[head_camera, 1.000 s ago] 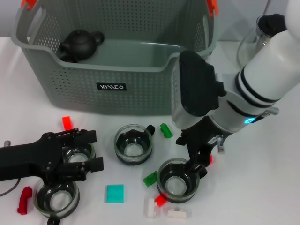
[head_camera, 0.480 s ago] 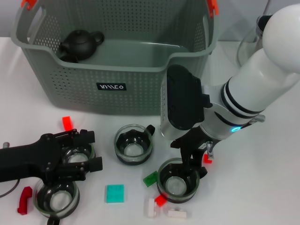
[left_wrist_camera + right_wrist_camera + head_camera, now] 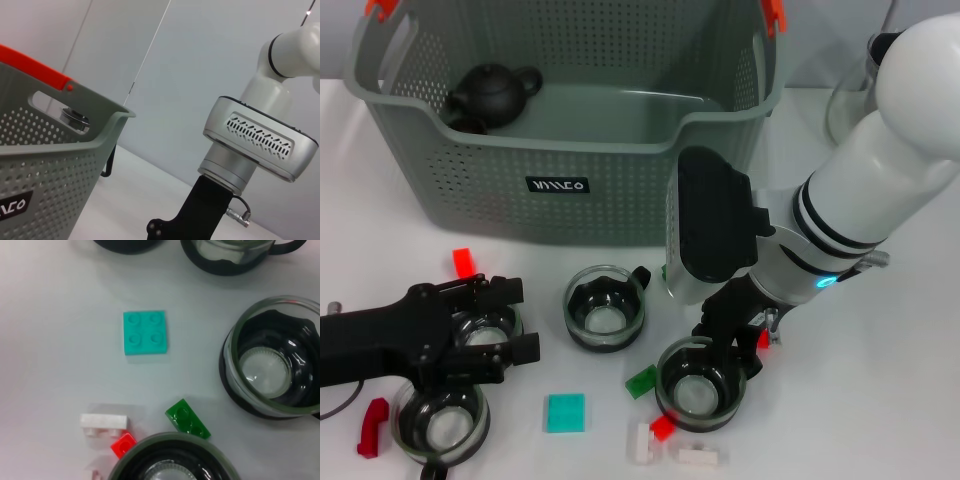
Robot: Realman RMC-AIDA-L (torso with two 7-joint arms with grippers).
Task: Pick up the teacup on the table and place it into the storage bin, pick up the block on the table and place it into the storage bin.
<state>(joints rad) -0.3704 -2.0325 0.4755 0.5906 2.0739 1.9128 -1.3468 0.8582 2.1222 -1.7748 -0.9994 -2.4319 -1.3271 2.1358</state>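
The storage bin [image 3: 570, 150] stands at the back with a black teapot [image 3: 490, 92] inside; its wall also shows in the left wrist view [image 3: 50, 150]. Several glass teacups stand in front. My right gripper [image 3: 728, 352] hangs over the rim of one teacup [image 3: 700, 390], which also shows in the right wrist view [image 3: 170, 462]. My left gripper [image 3: 520, 320] is open, its fingers well above another teacup [image 3: 483, 328]. A teal block [image 3: 565, 412] [image 3: 145, 332] and a green block [image 3: 641, 381] [image 3: 187, 419] lie between the cups.
Two more teacups [image 3: 607, 308] [image 3: 440, 425] stand in front. Small red blocks [image 3: 463, 262] [image 3: 372, 425] [image 3: 663, 428] and white blocks [image 3: 640, 442] [image 3: 698, 457] are scattered about. A glass pitcher [image 3: 855, 90] stands at the back right.
My right arm has lowered its gripper a little and settled over the teacup, which stays where it was. The left arm has not moved.
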